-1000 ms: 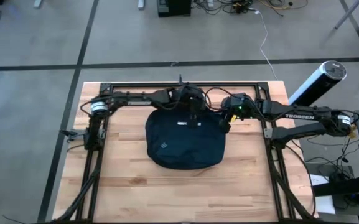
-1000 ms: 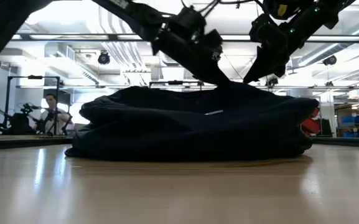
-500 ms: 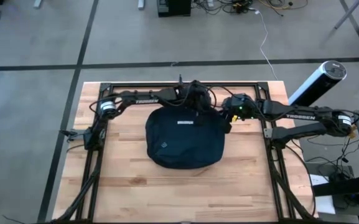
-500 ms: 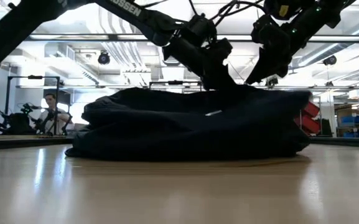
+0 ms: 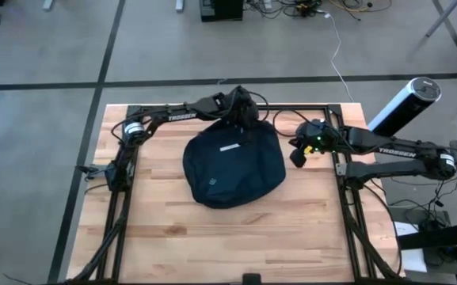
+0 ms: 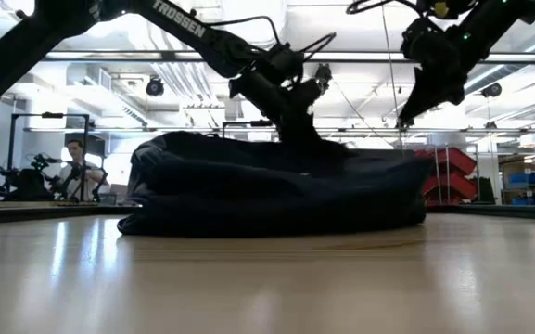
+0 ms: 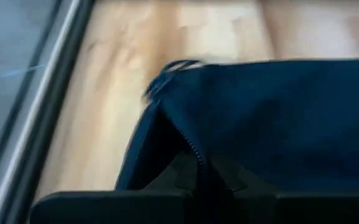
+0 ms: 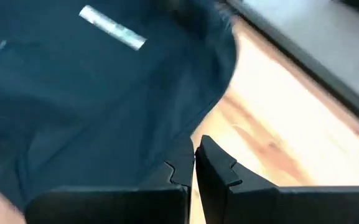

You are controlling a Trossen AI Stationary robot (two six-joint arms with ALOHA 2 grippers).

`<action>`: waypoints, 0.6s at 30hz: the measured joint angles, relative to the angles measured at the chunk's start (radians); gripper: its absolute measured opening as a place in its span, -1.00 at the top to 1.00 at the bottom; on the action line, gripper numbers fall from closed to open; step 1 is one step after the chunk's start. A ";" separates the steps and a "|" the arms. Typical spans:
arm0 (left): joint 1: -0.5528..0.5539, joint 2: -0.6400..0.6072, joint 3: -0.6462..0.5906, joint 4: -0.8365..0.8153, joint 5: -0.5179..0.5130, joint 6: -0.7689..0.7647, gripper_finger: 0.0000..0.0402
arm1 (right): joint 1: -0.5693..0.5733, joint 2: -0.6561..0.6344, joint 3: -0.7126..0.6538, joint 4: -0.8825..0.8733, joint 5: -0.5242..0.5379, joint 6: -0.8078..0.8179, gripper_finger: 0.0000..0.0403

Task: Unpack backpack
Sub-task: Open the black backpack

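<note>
The dark navy backpack (image 5: 232, 170) lies flat on the wooden table, with its white strip (image 5: 230, 147) and small logo (image 5: 210, 188) facing up. My left gripper (image 5: 248, 120) is at the backpack's far edge and is shut on its fabric; it also shows in the low view (image 6: 309, 139). My right gripper (image 5: 298, 155) is shut and empty. It hovers just off the backpack's right side, above the table (image 6: 413, 111). In the right wrist view the backpack's edge (image 8: 73, 93) lies beside the shut fingers. My left gripper pinches the backpack's far top edge at the zipper seam (image 7: 191, 146) between its two fingers. The fingers slant down from the far side. That edge is drawn up into a ridge, and the rest of the backpack lies on the table.
A dark metal frame (image 5: 212, 108) runs along the table's far edge and down both sides. A silver cylinder (image 5: 406, 101) stands off the table at the right. Bare wood (image 5: 228, 245) fills the near half. A person (image 6: 75, 162) sits far behind the table.
My left gripper has moved toward the far edge, and has closed on the backpack's top edge. It has dragged the backpack a little to the far left and turned it. My right gripper has come off the backpack's right far corner and moved right. That side has sunk flat.
</note>
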 joint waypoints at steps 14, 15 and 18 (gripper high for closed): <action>-0.123 -0.025 0.000 -0.098 -0.004 0.117 1.00 | -0.057 0.089 0.000 0.223 -0.088 -0.176 0.83; -0.137 -0.025 -0.001 -0.111 -0.004 0.127 1.00 | -0.072 0.106 0.000 0.219 -0.128 -0.186 0.76; -0.165 -0.025 -0.004 -0.116 -0.021 0.129 1.00 | -0.088 0.159 0.000 0.253 -0.208 -0.225 0.59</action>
